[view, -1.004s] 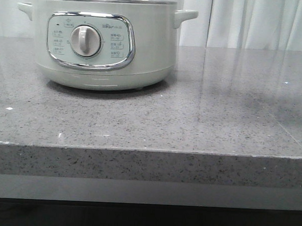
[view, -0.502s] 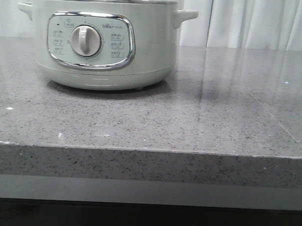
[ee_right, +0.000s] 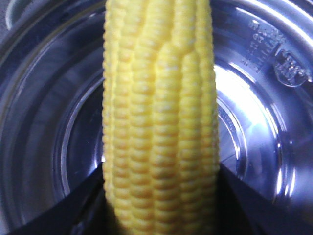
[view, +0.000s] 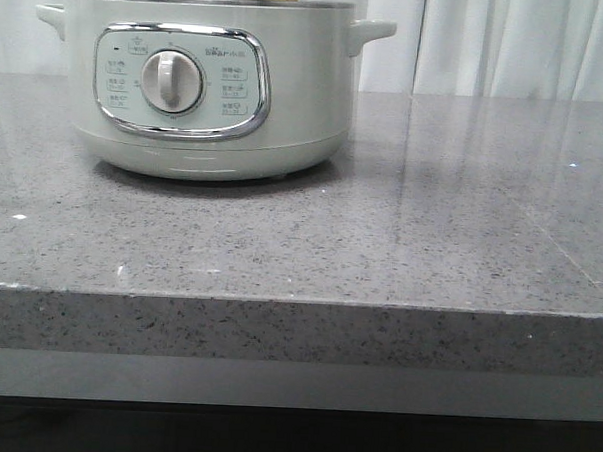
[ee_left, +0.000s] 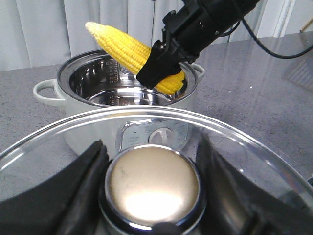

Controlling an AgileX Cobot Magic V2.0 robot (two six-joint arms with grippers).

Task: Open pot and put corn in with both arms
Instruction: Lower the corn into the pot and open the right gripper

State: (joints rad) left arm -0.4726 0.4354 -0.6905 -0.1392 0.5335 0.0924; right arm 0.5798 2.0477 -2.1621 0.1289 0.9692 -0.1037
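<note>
Corn [ee_left: 128, 51] newly above pot [ee_left: 78, 100], between jaws.

Grey speckled stone table [view: 381, 240]; pot [view: 202, 92] stands on it, back left.

The front view sits low, near the worktop's [view: 281, 245] front edge, facing level toward the back curtain, with the pot [view: 207, 92] toward the back left corner and its rim just below the frame's top. The left wrist view looks from close behind a glass lid [ee_left: 151, 147] across to the same pot [ee_left: 127, 93], slightly downward into its open mouth. The right wrist view is very near, aimed straight down along the corn [ee_right: 159, 117] into the pot's steel interior [ee_right: 254, 98]. All three share the pot; the corn [ee_left: 132, 54] appears in each
</note>
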